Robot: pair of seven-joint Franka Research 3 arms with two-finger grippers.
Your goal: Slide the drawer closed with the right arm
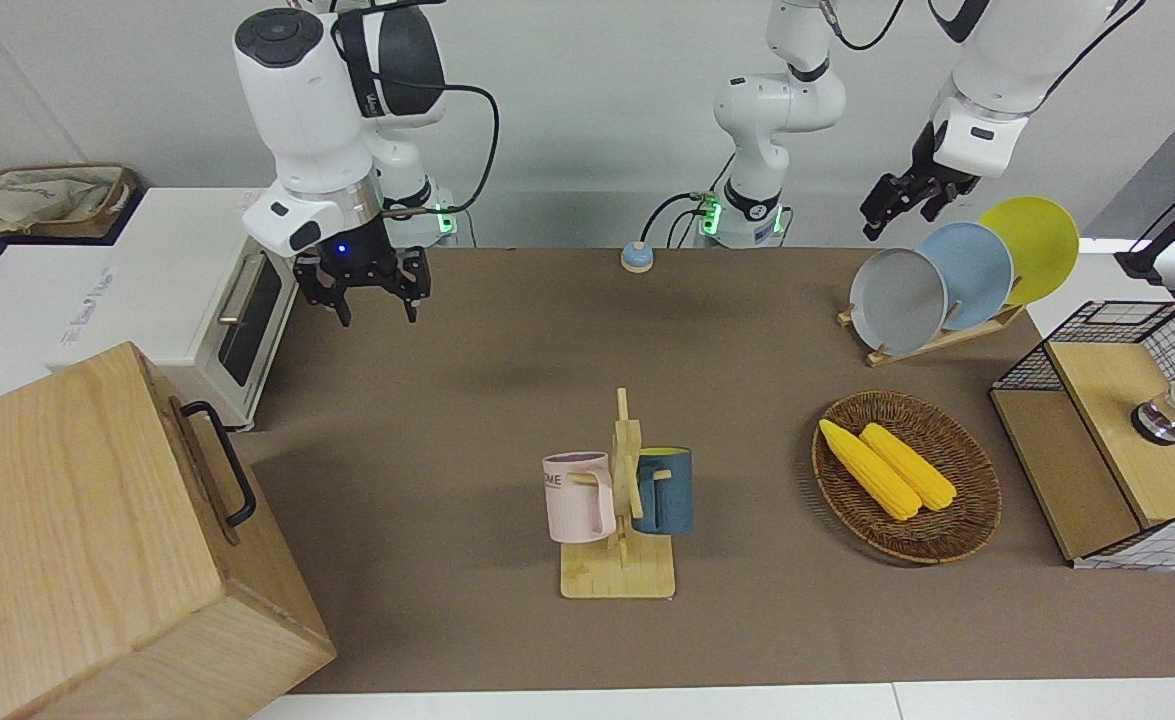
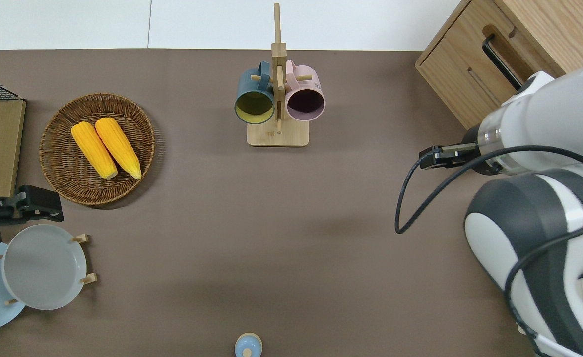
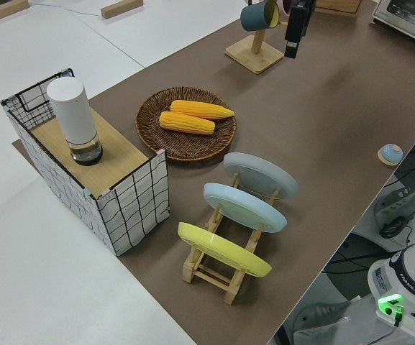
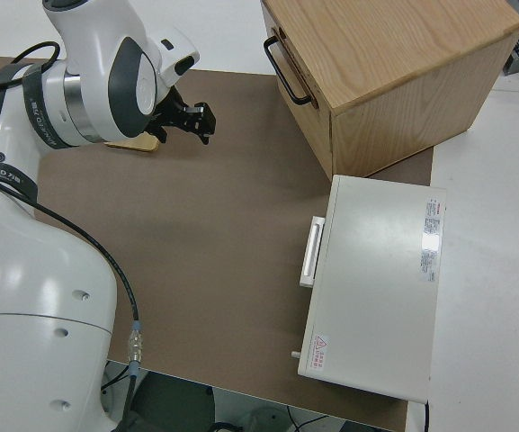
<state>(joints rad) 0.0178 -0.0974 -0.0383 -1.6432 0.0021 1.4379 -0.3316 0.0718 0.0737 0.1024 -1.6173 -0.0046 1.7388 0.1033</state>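
Observation:
The drawer with its black bar handle sits in the pale wooden cabinet at the right arm's end of the table, its front flush with the cabinet face. It also shows in the overhead view and the right side view. My right gripper is open and empty, raised over the brown mat between the cabinet and the oven, apart from the handle. In the overhead view its fingers show past the arm. It shows in the right side view. My left arm is parked, with its gripper in view.
A white toaster oven stands beside the cabinet, nearer to the robots. A mug rack with two mugs stands mid-table. A basket of corn, a plate rack and a wire-and-wood box are toward the left arm's end.

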